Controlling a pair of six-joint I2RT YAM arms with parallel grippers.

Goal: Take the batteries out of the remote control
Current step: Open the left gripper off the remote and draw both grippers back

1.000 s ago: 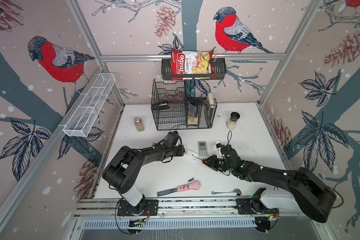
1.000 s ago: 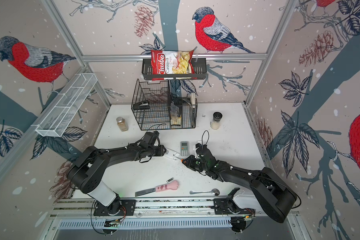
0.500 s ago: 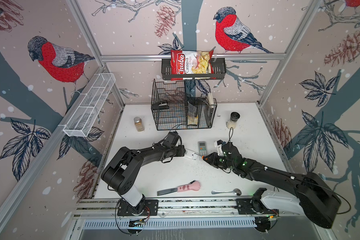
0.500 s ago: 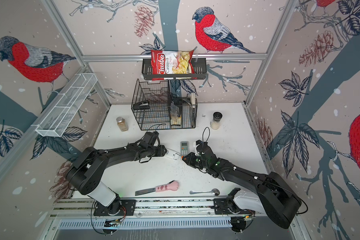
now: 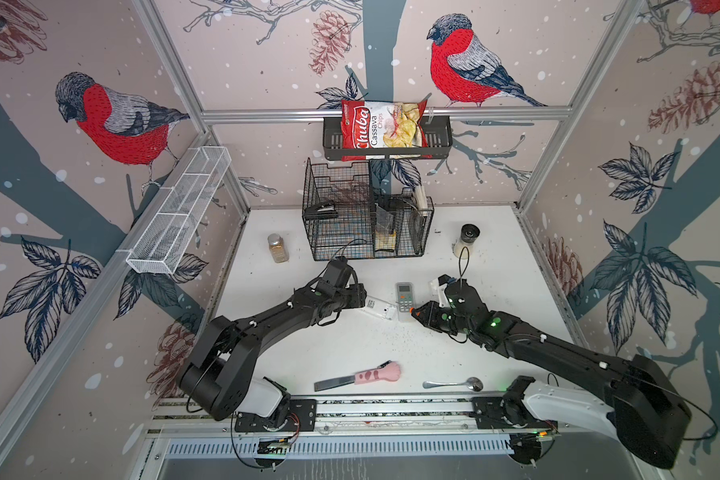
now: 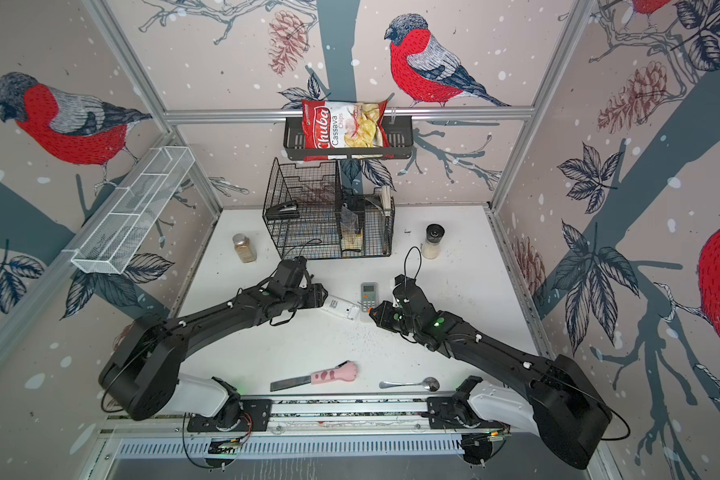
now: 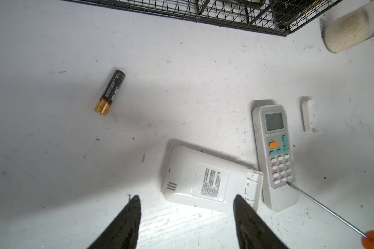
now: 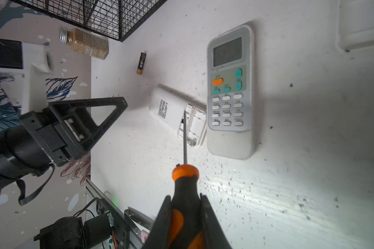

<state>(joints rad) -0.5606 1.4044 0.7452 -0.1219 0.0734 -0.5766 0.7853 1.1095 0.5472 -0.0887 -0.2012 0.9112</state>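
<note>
One battery (image 7: 110, 92) lies loose on the desk (image 7: 52, 151), apart from the face-down remote (image 7: 188, 176); left hand (image 7: 186, 197) is open and empty, so the screwdriver (image 8: 185, 171) clamped in the right hand (image 8: 185, 196) may shove the unheld remote.

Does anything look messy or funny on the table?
Yes. The face-down remote has its battery hatch open, one battery lies loose on the table, and dark specks are scattered by the screwdriver in the right hand.
</note>
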